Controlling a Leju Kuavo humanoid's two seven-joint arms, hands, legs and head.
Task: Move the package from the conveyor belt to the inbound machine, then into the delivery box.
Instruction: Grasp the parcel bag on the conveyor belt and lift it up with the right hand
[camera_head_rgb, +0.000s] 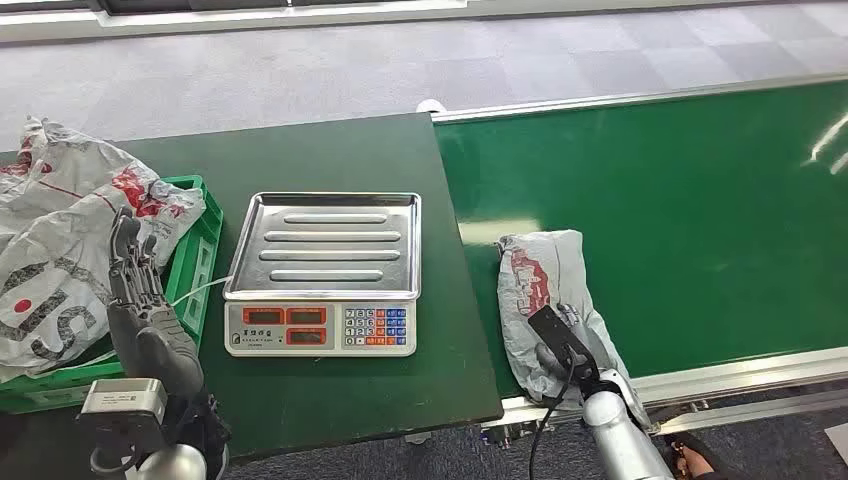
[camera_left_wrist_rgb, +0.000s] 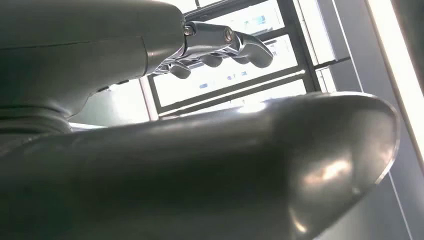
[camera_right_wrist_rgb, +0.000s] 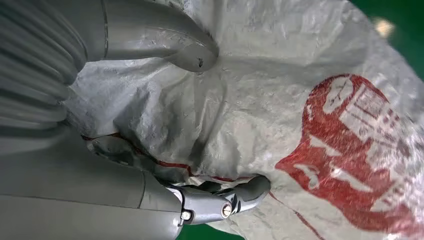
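Right hand (camera_head_rgb: 556, 352) grips package (camera_head_rgb: 545, 285), lengthwise across belt (camera_head_rgb: 700, 220).

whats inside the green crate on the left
Grey plastic mail bags with red and black print fill the green crate and spill over its rim. The left hand, raised in front, hides part of them. The crate's floor and anything beneath the bags are covered.

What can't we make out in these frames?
- Head view: the right hand sits behind its wrist camera; grip on the package is clearer in the right wrist view.
- Scale display digits: too small.
- Green crate: mostly covered by bags.
- Left wrist view: the camera points up, away from the table.
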